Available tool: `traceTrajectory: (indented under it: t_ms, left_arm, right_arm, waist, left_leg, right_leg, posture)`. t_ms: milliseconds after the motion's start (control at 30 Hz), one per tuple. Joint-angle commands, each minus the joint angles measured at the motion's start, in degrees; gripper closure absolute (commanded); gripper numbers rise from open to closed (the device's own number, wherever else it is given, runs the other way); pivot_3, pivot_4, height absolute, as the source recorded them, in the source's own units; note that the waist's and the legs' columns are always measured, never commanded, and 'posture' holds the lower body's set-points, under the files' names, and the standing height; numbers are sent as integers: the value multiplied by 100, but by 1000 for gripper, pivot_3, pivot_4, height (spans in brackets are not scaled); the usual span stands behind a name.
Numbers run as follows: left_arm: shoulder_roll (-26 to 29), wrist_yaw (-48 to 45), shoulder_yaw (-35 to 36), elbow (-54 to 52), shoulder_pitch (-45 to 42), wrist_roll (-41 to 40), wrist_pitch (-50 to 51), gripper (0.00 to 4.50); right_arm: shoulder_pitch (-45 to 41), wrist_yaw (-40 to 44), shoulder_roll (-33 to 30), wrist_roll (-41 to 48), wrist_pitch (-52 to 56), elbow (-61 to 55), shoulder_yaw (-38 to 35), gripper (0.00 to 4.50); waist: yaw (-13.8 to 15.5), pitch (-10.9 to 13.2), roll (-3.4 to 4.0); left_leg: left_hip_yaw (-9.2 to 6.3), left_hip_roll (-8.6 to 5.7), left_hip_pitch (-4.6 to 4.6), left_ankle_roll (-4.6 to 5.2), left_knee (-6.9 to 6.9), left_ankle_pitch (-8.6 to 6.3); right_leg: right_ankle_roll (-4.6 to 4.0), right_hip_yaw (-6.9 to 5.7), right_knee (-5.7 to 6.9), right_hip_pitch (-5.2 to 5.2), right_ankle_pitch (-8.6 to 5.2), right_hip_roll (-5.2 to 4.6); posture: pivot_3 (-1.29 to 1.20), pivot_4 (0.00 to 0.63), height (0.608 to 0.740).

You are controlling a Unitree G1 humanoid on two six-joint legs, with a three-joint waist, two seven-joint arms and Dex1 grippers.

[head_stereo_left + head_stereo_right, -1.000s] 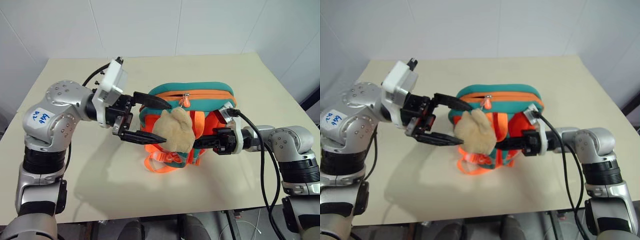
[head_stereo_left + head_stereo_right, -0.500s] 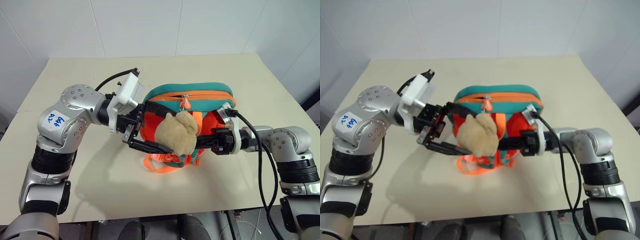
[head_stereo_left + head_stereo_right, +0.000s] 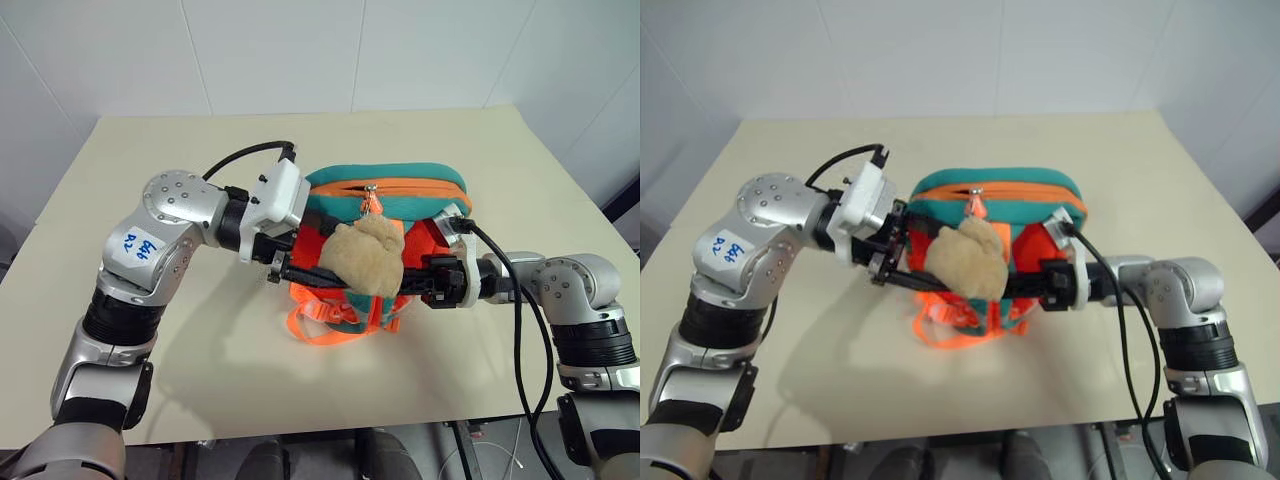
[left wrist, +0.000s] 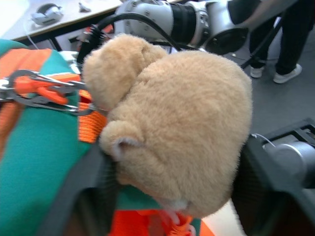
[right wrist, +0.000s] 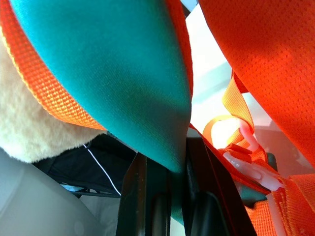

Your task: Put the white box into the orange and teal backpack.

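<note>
The orange and teal backpack (image 3: 400, 178) stands upright at the table's middle, zip at the top partly open. A tan plush toy (image 3: 365, 255) hangs on its front. My left gripper (image 3: 345, 265) reaches in from the left and is closing on the plush toy (image 4: 182, 123), one black finger (image 4: 83, 196) on each side of it. From the right, my right gripper (image 3: 405, 285) is shut on a teal strap (image 5: 123, 73) low on the pack's front, the strap pinched between its fingers (image 5: 142, 196). The white box is out of view.
The beige table (image 3: 200, 360) has bare room on every side of the backpack. Loose orange webbing (image 3: 320, 325) trails on the table in front of the pack. White walls stand close behind. In the left wrist view a person's legs (image 4: 290, 39) stand on the floor beyond the table.
My left gripper has moved right, up against the backpack, and its wide-open fingers are closing around the plush toy. The right gripper has stayed put on the strap.
</note>
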Motion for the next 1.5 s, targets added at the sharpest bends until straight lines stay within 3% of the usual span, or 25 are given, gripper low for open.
traceTrajectory:
  t_ms: [33,200,500,700,900,1000,1500]
  left_arm:
    - [58,55,240,-32,-153,-46,-55,2749]
    - [289,-138,579,-42,-72,-430,191,3623]
    - [1273,-477,1311,1027,-361,-623,486,3623]
    - [2121,-1020,1281,2027,-268,-295,398,3623]
    - [2374,-1293,1096,3007,12,100,223,3623]
    - [2296,-1374,928,3347,202,287,159,3623]
    - [259,-571,433,4941,473,1320,-1376,3623]
  right_arm:
    - [14,7,47,80,-23,-215,-59,4059]
    - [40,-1,44,87,-8,-246,-68,4059]
    - [101,-1,23,99,16,-278,-86,4059]
    - [173,-59,20,157,52,-345,-152,4059]
    - [225,-157,10,225,73,-396,-220,4059]
    - [256,-231,28,285,94,-442,-258,4059]
    - [433,-646,67,635,327,-701,-524,4059]
  waist:
    - [-2,0,0]
    - [-7,0,0]
    - [2,0,0]
    - [-23,0,0]
    - [-17,0,0]
    - [-17,0,0]
    - [25,-1,-1]
  left_leg:
    - [0,0,0,0,0,0]
    - [0,0,0,0,-1,0]
    - [-2,0,1,1,0,-1]
    - [0,1,2,2,-13,-1]
    - [2,1,2,3,-14,-2]
    - [2,2,2,4,-15,-2]
    - [3,0,-2,6,4,-4]
  right_leg:
    - [0,0,0,0,0,0]
    - [0,0,-1,0,0,0]
    - [0,-2,1,0,0,0]
    - [-2,-2,-2,-3,-1,3]
    - [-2,-2,-2,-3,-1,2]
    - [-3,-2,-1,-4,-2,3]
    - [0,-4,5,-1,0,-3]
  posture:
    - [0,150,740]
    - [0,150,740]
    - [0,150,740]
    - [0,150,740]
    - [0,150,740]
    - [0,150,740]
    - [0,150,740]
